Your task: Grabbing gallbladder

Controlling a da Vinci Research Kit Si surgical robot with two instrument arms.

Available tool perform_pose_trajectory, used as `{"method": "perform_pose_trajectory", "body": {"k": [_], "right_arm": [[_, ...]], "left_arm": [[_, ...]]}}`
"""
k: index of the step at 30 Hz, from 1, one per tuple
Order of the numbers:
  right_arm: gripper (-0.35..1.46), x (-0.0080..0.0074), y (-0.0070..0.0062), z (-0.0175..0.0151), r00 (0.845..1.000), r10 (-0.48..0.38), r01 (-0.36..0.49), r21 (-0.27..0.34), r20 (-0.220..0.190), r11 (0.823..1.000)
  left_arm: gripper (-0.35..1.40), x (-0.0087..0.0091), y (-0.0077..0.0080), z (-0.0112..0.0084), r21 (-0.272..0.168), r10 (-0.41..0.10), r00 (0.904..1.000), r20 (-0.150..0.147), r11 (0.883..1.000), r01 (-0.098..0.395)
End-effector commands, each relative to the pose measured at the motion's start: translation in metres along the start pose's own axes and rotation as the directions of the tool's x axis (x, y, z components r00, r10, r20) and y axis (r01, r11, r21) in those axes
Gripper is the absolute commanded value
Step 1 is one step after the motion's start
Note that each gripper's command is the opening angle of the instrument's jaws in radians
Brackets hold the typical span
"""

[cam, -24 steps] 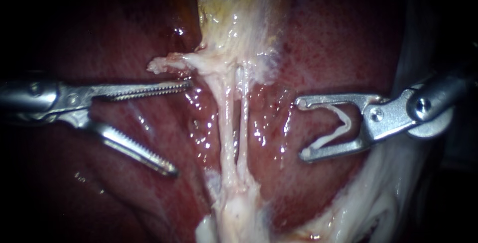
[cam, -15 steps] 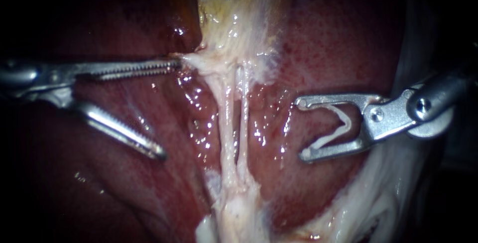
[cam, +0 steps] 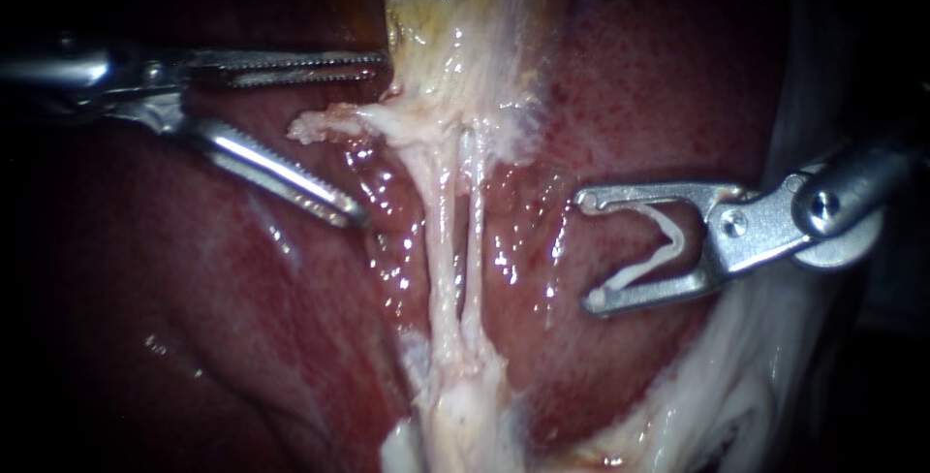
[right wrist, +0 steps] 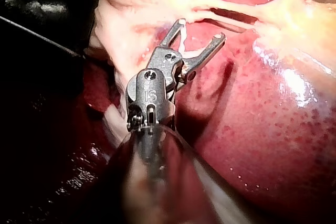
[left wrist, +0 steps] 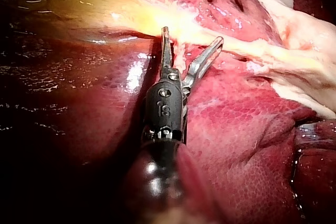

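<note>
The yellowish gallbladder (cam: 455, 17) hangs at the top centre and narrows into a pale neck with a ragged flap (cam: 320, 124). My left instrument (cam: 366, 141) stands open. Its upper jaw lies against the gallbladder's left edge and its lower jaw sits below the flap, so the flap lies between them ungripped. The left wrist view shows the same: my left instrument (left wrist: 191, 35) is spread around pale tissue beside the gallbladder (left wrist: 105, 9). My right instrument (cam: 586, 252) holds a white clip (cam: 659, 245) between wide-set jaws, right of the tubes. In the right wrist view it (right wrist: 200, 30) carries the clip (right wrist: 184, 40).
Two thin pale tubes (cam: 455, 240) run side by side from the gallbladder neck down to a pale stump at the lower centre. Dark red liver (cam: 630, 76) surrounds them on both sides. White fatty tissue (cam: 736, 386) lies at the lower right.
My left instrument has risen toward the gallbladder, its jaws still open and now straddling the flap, which shows again. My right instrument and its clip have not moved.
</note>
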Motion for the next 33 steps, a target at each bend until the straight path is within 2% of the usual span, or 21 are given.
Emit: {"method": "perform_pose_trajectory", "body": {"k": [1, 4, 7, 11, 13, 14, 23, 27, 31, 33], "right_arm": [[0.5, 0.0, 0.0, 0.0, 1.0, 0.0, 0.0, 0.0, 0.0, 1.0], [0.5, 0.0, 0.0, 0.0001, 1.0, 0.0, 0.0, 0.0, 0.0, 1.0], [0.5, 0.0, 0.0, 0.0001, 1.0, 0.0, 0.0, 0.0, 0.0, 1.0], [0.5, 0.0, 0.0, 0.0001, 1.0, 0.0, 0.0, 0.0, 0.0, 1.0], [0.5, 0.0, 0.0, 0.0001, 1.0, 0.0, 0.0, 0.0, 0.0, 1.0], [0.5, 0.0, 0.0, 0.0001, 1.0, 0.0, 0.0, 0.0, 0.0, 1.0], [0.5, 0.0, 0.0, 0.0001, 1.0, 0.0, 0.0, 0.0, 0.0, 1.0], [0.5, 0.0, 0.0, 0.0001, 1.0, 0.0, 0.0, 0.0, 0.0, 1.0], [0.5, 0.0, 0.0, 0.0001, 1.0, 0.0, 0.0, 0.0, 0.0, 1.0], [0.5, 0.0, 0.0, 0.0001, 1.0, 0.0, 0.0, 0.0, 0.0, 1.0]], "left_arm": [[0.57, -0.0004, 0.0, 0.0001, 0.0, -0.012, 0.9999, 0.009, 1.0, 0.012], [0.56, -0.0015, -0.0003, 0.0001, 0.0, -0.047, 0.9983, 0.033, 0.999, 0.047], [0.36, -0.0023, -0.0005, 0.0, 0.017, -0.09, 0.9948, 0.046, 0.996, 0.09], [-0.01, -0.0027, -0.0006, -0.0008, 0.057, -0.144, 0.9885, 0.047, 0.988, 0.141], [-0.3, -0.0025, -0.0005, -0.0012, 0.066, -0.164, 0.9852, 0.048, 0.985, 0.161], [-0.35, -0.0022, -0.0004, -0.0015, 0.076, -0.179, 0.9829, 0.046, 0.982, 0.175], [-0.35, -0.0001, 0.0011, -0.0033, 0.123, -0.237, 0.9709, 0.035, 0.965, 0.231], [-0.35, 0.002, 0.0015, -0.0053, 0.142, -0.254, 0.9667, 0.031, 0.958, 0.247], [-0.35, 0.0043, 0.0011, -0.0079, 0.167, -0.285, 0.9581, 0.029, 0.947, 0.276], [-0.35, 0.0049, 0.0009, -0.0089, 0.176, -0.296, 0.9547, 0.028, 0.942, 0.287]]}}
